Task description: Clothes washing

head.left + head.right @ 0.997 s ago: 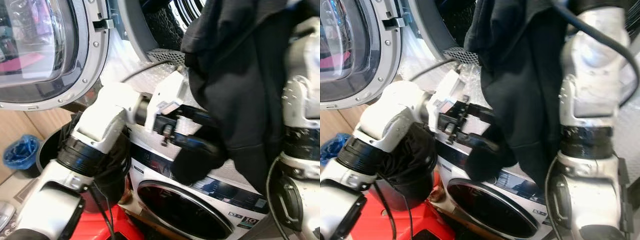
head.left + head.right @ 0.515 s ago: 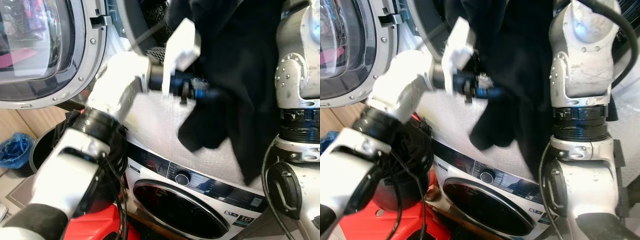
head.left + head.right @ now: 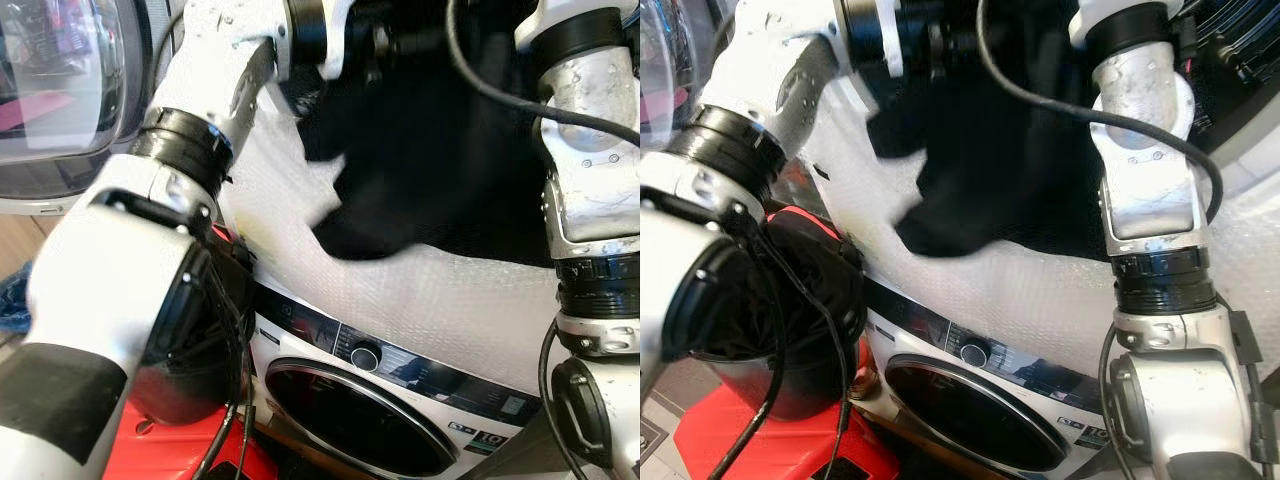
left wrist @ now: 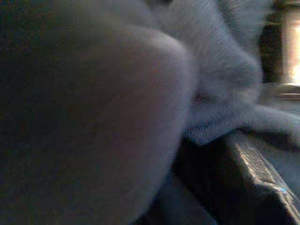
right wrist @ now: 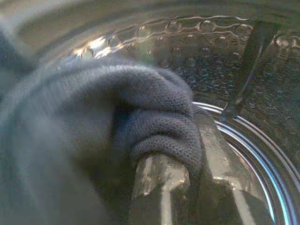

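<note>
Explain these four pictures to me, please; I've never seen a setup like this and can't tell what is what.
This is a humanoid robot loading laundry. The two wide pictures come from cameras on its head, looking down past its silver arms. Both arms feed a black garment into the upper washer's opening; part of it hangs over the bubble wrap covering that machine's front. Below sits a second washing machine with its door shut. The upper machine's round glass door stands open at the left. The two dim pictures come from cameras on the wrists. The right claw is shut on the dark knit cloth inside the steel drum. The left wrist picture shows blurred cloth.
</note>
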### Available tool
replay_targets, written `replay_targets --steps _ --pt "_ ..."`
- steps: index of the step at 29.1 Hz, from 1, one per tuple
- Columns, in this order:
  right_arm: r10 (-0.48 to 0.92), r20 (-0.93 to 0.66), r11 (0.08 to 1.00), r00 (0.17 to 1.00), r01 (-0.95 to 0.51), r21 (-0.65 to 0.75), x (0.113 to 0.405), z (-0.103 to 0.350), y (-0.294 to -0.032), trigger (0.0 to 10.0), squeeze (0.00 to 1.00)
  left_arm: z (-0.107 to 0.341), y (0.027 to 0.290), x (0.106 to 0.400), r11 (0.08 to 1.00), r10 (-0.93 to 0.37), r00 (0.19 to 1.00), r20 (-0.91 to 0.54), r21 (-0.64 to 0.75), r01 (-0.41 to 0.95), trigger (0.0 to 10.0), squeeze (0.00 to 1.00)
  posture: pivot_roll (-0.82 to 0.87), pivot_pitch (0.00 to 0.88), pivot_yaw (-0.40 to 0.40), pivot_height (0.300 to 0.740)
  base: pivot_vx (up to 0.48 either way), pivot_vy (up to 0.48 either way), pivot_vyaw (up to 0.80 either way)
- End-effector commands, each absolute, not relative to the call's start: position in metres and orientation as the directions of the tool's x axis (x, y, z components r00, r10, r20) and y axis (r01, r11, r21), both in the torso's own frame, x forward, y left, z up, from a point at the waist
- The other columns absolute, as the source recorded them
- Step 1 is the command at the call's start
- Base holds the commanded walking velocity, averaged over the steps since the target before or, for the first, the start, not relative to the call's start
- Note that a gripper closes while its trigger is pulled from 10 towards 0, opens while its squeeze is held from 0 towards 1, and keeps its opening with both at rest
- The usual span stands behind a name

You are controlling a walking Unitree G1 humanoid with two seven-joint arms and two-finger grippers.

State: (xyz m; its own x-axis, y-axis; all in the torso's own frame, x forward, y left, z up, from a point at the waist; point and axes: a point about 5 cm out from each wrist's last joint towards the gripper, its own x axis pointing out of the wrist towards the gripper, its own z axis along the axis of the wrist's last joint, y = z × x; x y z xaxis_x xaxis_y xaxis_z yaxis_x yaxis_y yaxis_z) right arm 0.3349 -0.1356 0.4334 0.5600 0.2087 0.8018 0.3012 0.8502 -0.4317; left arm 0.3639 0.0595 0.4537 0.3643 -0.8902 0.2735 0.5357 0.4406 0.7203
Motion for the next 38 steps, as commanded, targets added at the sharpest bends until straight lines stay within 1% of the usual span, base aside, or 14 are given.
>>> replay_targets --steps 1,2,5,8,9,21,27,28,29,30,32,35,36,38 --pt "0.220 0.812 0.838 0.541 0.321 -0.441 0.331 0.436 -0.134 10.0 0.00 0.468 0.064 0.362 0.491 -0.856 0.410 0.316 0.746 0.450 10.0 0.00 0.07 0.085 -0.031 0.740 0.000 0.000 0.00" --pt "0.239 0.808 0.826 0.539 0.324 -0.461 0.329 0.435 -0.133 10.0 1.00 0.466 0.068 0.366 0.517 -0.830 0.460 0.316 0.743 0.424 10.0 0.00 0.07 0.085 -0.031 0.740 0.000 0.000 0.00" --pt "0.327 0.771 0.802 0.546 0.272 -0.533 0.326 0.431 -0.128 10.0 1.00 0.462 0.073 0.371 0.534 -0.809 0.506 0.301 0.736 0.417 10.0 0.00 0.07 0.085 -0.031 0.740 0.000 0.000 0.00" --pt "0.591 0.580 0.662 0.560 0.073 -0.746 0.314 0.410 -0.117 10.0 1.00 0.445 0.078 0.384 0.560 -0.767 0.594 0.242 0.704 0.436 10.0 0.00 0.07 0.087 -0.035 0.740 0.000 0.000 0.00" --pt "0.622 0.547 0.627 0.561 0.061 -0.777 0.312 0.406 -0.117 10.0 0.00 0.441 0.078 0.386 0.558 -0.762 0.607 0.223 0.702 0.442 10.0 0.00 0.07 0.089 -0.036 0.740 0.000 0.000 0.00" --pt "0.691 0.264 0.421 0.672 -0.077 -0.904 0.302 0.377 -0.158 10.0 0.00 0.423 0.084 0.399 0.598 -0.670 0.730 0.137 0.683 0.420 10.0 0.00 0.06 0.097 -0.032 0.740 0.000 0.000 0.00" --pt "0.652 0.142 0.324 0.745 -0.105 -0.940 0.309 0.362 -0.169 10.0 0.00 0.426 0.084 0.397 0.597 -0.689 0.709 0.153 0.675 0.434 10.0 0.00 0.06 0.104 -0.034 0.740 0.000 0.000 0.00" --pt "0.636 0.152 0.329 0.757 -0.088 -0.940 0.312 0.363 -0.170 10.0 0.67 0.426 0.083 0.396 0.585 -0.700 0.698 0.150 0.681 0.441 10.0 0.00 0.06 0.104 -0.034 0.740 0.000 0.000 0.00" --pt "0.636 0.152 0.329 0.757 -0.088 -0.940 0.312 0.363 -0.170 10.0 0.67 0.426 0.083 0.396 0.585 -0.700 0.698 0.150 0.681 0.441 10.0 0.00 0.06 0.104 -0.034 0.740 0.000 0.000 0.00" --pt "0.632 0.177 0.364 0.754 -0.087 -0.928 0.313 0.365 -0.170 10.0 1.00 0.426 0.081 0.395 0.572 -0.716 0.683 0.146 0.684 0.453 10.0 0.00 0.07 0.104 -0.034 0.740 0.000 0.000 0.00" --pt "0.673 0.204 0.424 0.711 -0.144 -0.894 0.309 0.368 -0.164 10.0 1.00 0.425 0.079 0.394 0.541 -0.741 0.659 0.131 0.698 0.470 10.0 0.00 0.07 0.107 -0.037 0.740 0.000 0.000 0.00" --pt "0.803 0.294 0.501 0.518 -0.319 -0.805 0.288 0.377 -0.152 10.0 1.00 0.422 0.078 0.394 0.529 -0.745 0.656 0.123 0.707 0.469 10.0 0.00 0.08 0.111 -0.042 0.740 0.000 0.000 0.00" --pt "0.836 0.303 0.487 0.458 -0.362 -0.795 0.280 0.377 -0.151 10.0 0.00 0.422 0.078 0.394 0.530 -0.743 0.658 0.122 0.709 0.466 10.0 0.00 0.08 0.111 -0.042 0.740 0.000 0.000 0.00" --pt "0.864 0.338 0.485 0.374 -0.434 -0.759 0.271 0.379 -0.152 10.0 0.00 0.421 0.079 0.395 0.534 -0.736 0.665 0.123 0.709 0.461 10.0 0.00 0.08 0.111 -0.042 0.740 0.000 0.000 0.00"
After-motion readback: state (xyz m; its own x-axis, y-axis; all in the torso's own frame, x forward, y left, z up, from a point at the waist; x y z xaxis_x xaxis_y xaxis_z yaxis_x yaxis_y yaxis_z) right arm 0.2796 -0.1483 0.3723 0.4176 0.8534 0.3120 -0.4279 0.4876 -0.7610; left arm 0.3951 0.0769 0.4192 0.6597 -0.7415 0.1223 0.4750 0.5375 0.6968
